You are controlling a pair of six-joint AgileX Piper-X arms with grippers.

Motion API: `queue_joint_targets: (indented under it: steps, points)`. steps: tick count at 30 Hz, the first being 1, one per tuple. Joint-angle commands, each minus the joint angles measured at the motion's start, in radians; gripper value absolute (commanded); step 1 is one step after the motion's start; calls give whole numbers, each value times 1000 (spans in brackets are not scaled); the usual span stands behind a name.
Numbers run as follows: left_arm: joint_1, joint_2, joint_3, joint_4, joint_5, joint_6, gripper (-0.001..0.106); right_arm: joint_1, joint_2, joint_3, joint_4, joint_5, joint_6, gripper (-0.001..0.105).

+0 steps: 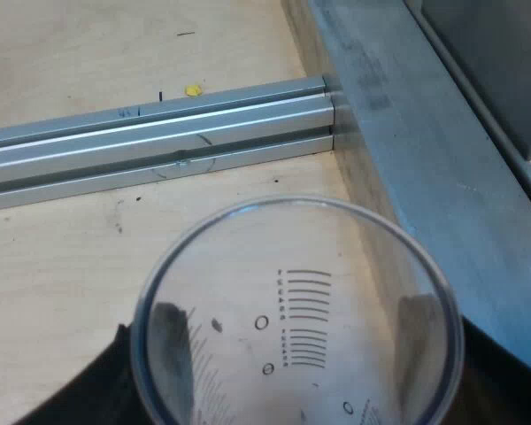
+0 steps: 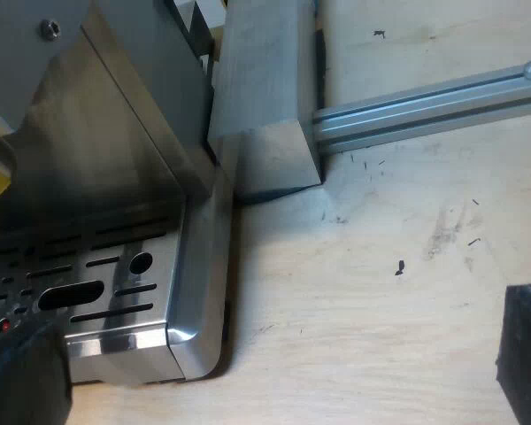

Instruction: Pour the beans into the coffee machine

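Observation:
A clear measuring glass [image 1: 292,266] with printed scale lines stands upright in my left gripper [image 1: 296,341], seen from above its rim. The black fingers [image 1: 171,341] press on opposite sides of its wall and show through it. Inside the glass I see a small dark speck and the wooden table beneath. My right gripper [image 2: 274,372] is open, with bare wood between its fingers [image 2: 524,359]. It hovers low beside the espresso machine's [image 2: 106,133] slotted metal drip tray [image 2: 115,301].
An aluminium rail [image 1: 159,142] crosses the wooden table [image 1: 62,266] beyond the glass and meets a grey metal beam [image 1: 407,133]. Another rail [image 2: 425,111] joins a metal block [image 2: 265,106] next to the machine. A yellow crumb [image 1: 192,89] lies past the rail.

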Motion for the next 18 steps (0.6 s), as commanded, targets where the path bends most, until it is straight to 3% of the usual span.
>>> queue_joint_targets:
  steps: [1,10,15,18]
  points:
    - [3,-3,-4,-7,9,-3,49,0,-4,-14,0,-12,1,104]
    - [3,-3,-4,1,-5,-1,49,0,-4,-14,0,-33,1,104]
    - [3,5,-4,5,-17,-1,64,0,-4,-14,0,-33,1,104]
    - [3,27,-4,5,-17,-1,64,0,-4,-14,0,-33,1,104]
